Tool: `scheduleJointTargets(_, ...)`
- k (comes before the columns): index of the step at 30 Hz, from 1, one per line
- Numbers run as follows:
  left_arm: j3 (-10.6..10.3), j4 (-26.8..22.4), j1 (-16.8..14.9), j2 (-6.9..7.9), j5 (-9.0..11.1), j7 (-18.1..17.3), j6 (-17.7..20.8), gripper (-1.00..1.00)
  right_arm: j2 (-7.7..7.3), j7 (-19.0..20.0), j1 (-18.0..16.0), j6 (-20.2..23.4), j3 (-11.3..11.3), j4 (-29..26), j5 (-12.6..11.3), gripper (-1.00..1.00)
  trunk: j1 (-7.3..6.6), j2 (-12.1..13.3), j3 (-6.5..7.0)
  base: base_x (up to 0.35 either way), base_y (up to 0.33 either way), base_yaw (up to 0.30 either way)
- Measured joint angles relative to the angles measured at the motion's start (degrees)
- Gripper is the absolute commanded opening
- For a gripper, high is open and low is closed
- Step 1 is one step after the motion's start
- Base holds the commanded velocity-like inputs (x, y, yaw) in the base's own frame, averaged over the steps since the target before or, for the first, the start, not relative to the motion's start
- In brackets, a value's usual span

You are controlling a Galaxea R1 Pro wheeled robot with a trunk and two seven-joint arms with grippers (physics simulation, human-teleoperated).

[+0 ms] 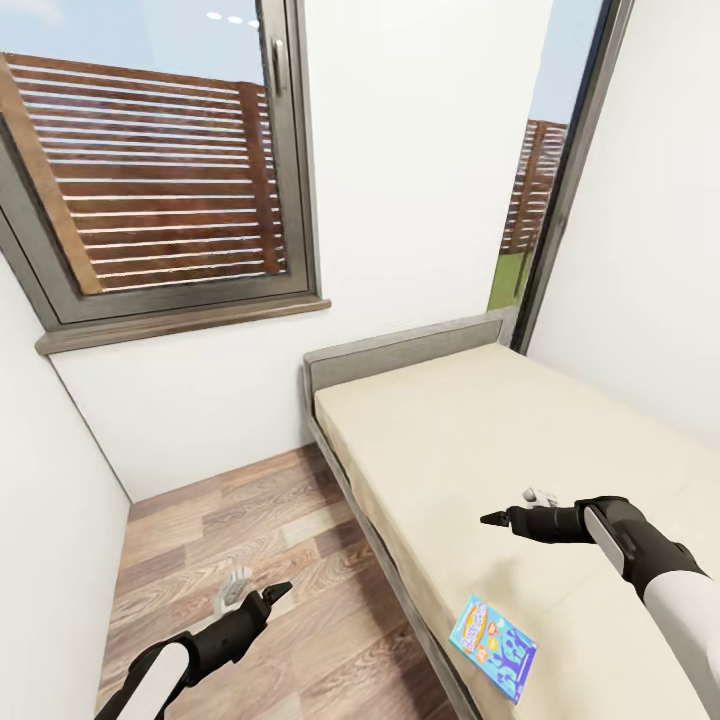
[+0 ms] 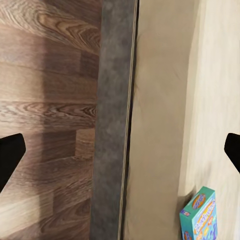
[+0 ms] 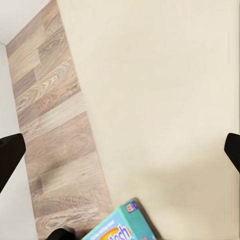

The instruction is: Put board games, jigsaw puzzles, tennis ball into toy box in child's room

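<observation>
A small blue patterned board game lies flat on the beige bed, near the mattress's near-left edge. It also shows in the left wrist view as a board game and in the right wrist view as a board game. My right gripper hovers open over the mattress, a little beyond the box, holding nothing. Above the wood floor left of the bed, my left gripper is open and empty too. The toy box, table, puzzles and ball are out of view.
The bed's grey frame and headboard stand against the white wall to the right of a window. Wood-plank floor runs between the bed and the left wall. A tall glass pane stands behind the bed.
</observation>
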Motion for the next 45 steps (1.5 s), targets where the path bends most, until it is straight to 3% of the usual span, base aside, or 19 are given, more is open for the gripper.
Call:
scheduleJointTargets(38,0.6,0.4,-0.1,-0.42,1.0,-0.3,0.3,1.00,-0.02,0.0,0.0,0.0,0.0,0.0,0.0,1.00,0.00,0.0,0.00,0.002,-0.002,-0.233)
scheduleJointTargets(42,0.2,-0.1,-0.5,-0.43,0.5,-0.1,0.4,1.00,-0.28,0.0,0.1,-0.3,0.0,-0.1,0.0,1.00,0.00,0.0,0.00,0.000,0.000,-0.056)
scheduleJointTargets(45,-1.0,-0.2,-1.3,-0.43,-2.6,0.6,0.5,1.00,-0.50,0.1,0.3,-0.7,0.0,-0.2,0.1,1.00,0.00,0.0,0.00,0.000,0.000,-0.020)
